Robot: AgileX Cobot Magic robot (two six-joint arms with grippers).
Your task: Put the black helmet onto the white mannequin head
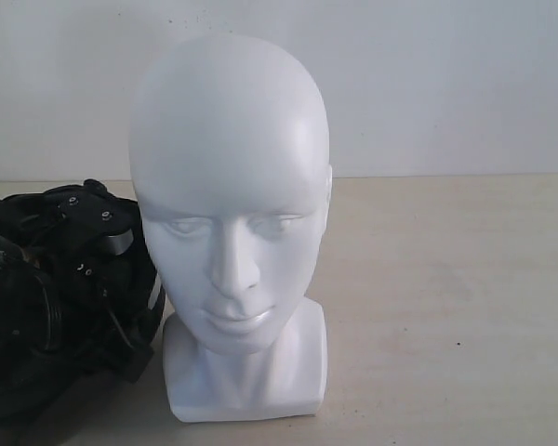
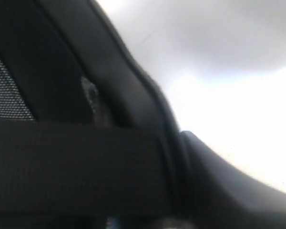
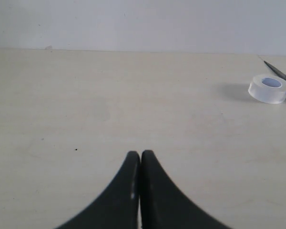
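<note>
The white mannequin head stands upright on its squarish base in the middle of the exterior view, facing the camera. The black helmet lies on the table at its left side, touching the base. My left gripper sits on the helmet's upper edge. In the left wrist view the helmet's rim, mesh lining and a broad strap fill the picture, and one dark finger lies against the outside of the rim. My right gripper is shut and empty over bare table, out of the exterior view.
A clear tape roll and a thin black tool lie far off on the beige table. A white wall stands behind the table.
</note>
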